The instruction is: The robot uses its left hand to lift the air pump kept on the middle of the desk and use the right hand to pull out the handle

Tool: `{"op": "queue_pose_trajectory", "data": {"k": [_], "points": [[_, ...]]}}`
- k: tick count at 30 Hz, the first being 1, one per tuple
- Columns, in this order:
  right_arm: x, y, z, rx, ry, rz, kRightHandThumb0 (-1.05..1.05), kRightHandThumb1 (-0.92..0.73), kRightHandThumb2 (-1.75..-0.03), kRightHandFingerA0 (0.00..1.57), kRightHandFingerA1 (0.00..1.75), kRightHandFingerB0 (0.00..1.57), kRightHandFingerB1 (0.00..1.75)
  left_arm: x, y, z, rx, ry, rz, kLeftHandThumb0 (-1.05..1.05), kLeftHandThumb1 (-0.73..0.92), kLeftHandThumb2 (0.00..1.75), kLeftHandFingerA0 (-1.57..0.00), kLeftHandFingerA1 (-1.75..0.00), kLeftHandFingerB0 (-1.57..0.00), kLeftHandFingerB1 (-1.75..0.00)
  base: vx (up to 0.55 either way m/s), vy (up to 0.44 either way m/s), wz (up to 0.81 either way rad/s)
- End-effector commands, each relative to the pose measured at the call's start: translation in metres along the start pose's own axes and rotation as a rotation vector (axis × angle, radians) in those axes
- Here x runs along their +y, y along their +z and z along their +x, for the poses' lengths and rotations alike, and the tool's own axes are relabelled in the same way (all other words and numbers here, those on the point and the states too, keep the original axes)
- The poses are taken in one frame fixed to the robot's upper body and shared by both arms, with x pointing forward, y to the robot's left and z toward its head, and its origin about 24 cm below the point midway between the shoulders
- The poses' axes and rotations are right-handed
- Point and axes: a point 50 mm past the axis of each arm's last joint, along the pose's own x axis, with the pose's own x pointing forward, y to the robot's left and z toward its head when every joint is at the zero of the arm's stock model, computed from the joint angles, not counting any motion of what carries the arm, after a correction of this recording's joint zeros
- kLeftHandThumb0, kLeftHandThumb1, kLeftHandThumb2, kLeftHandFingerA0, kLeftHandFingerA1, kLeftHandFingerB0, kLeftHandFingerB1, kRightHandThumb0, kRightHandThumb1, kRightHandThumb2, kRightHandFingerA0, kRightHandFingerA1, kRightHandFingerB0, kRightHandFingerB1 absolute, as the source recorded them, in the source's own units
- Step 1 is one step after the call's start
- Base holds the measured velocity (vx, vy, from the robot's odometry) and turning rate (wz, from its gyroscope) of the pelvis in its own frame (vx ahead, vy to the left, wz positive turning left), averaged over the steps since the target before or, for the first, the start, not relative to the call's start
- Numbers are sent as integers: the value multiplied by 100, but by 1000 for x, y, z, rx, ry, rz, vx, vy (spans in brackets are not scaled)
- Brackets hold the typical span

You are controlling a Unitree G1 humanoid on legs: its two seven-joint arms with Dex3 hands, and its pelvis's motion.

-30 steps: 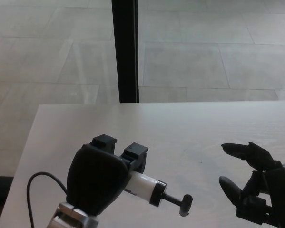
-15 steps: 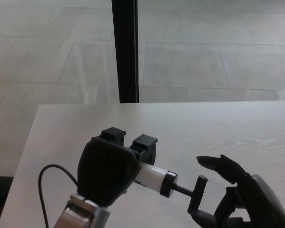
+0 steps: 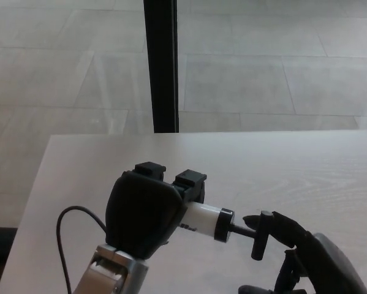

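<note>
Pump (image 3: pixel 203 219) lies near-horizontal above the table (image 3: pixel 306 171), clamped in the left hand (image 3: pixel 143 214), its T-handle (image 3: pixel 261 235) pointing toward the right hand (image 3: pixel 296 254). Right hand's fingers (image 3: pixel 284 225) are spread, just behind the handle; contact unclear.

Perhaps office: desk (image 3: pixel 306 165), tiled floor (image 3: pixel 263 73)
</note>
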Motion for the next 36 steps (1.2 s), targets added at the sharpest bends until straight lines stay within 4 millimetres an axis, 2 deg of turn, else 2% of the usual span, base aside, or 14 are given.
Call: {"op": "queue_pose_trajectory", "data": {"k": [1, 2, 3, 4, 5, 6, 12, 13, 17, 25, 26, 29, 30, 36], "points": [[-4, 1, 1, -31, -121, 15, -48, -63, -60, 99, 130, 54, 43, -2, -3, -6, -2, -11, 40, -19, 50, 119, -116, -142, -91, -118, 0, 0, 0], [-4, 1, 1, -32, -124, 16, -48, -63, -60, 99, 130, 54, 43, -2, -3, -6, -2, -12, 43, -19, 50, 119, -116, -142, -91, -118, 0, 0, 0], [-5, 1, 1, -31, -128, 17, -51, -65, -62, 99, 131, 55, 43, -2, -3, -6, 0, -12, 37, -11, 47, 126, -87, -175, -80, -136, 0, 0, 0], [-5, 2, 1, -34, -138, 23, -51, -65, -62, 99, 133, 55, 44, -3, -2, -7, -3, -11, 45, -17, 48, 118, -117, -142, -92, -116, 0, 0, 0], [-5, 2, 1, -36, -141, 25, -51, -65, -62, 99, 133, 55, 44, -3, -2, -7, -5, -10, 52, -17, 48, 118, -117, -142, -92, -116, 0, 0, 0], [-7, 3, 1, -42, -168, 32, -52, -67, -63, 100, 135, 57, 46, -4, -2, -9, -2, -21, 45, -10, 46, 129, -88, -175, -78, -140, 0, 0, 0], [-10, 5, 1, -57, -216, 83, -46, -75, -65, 103, 146, 60, 47, -7, -3, -12, -32, 17, 99, -7, 42, 122, -88, -175, -81, -135, 0, 0, 0], [-11, 5, 1, -55, -221, 96, -51, -59, -91, 112, 130, 54, 59, -7, -3, -13, -35, 18, 100, -7, 43, 121, -89, -175, -81, -137, 0, 0, 0], [-10, 5, 1, -60, -239, 92, -40, -77, -64, 106, 152, 68, 50, -8, -3, -11, -32, 27, 82, -7, 46, 120, -88, -175, -78, -141, 0, 0, 0], [-6, 3, 1, -69, -238, 90, -33, -76, -70, 98, 173, 86, 64, -6, 1, -6, -41, 29, 85, -7, 44, 125, -86, -175, -71, -154, 0, 0, 0], [-6, 3, 1, -68, -231, 83, -34, -75, -69, 95, 171, 90, 64, -5, 2, -4, -38, 36, 75, -15, 46, 121, -118, -147, -95, -128, 0, 0, 0], [-6, 2, 1, -60, -215, 71, -34, -75, -70, 93, 171, 92, 65, -4, 4, 0, -24, 44, 22, -14, 46, 121, -117, -148, -95, -129, 0, 0, 0], [-5, 2, 1, -59, -209, 68, -35, -76, -70, 93, 171, 93, 64, -4, 5, 1, -22, 43, 13, -8, 46, 124, -86, -175, -70, -158, 0, 0, 0], [-1, 1, 0, -47, -171, 62, -36, -76, -70, 92, 170, 96, 62, -1, 11, 9, -20, 57, -2, -8, 48, 119, -87, -175, -75, -151, 0, 0, 0]]}}
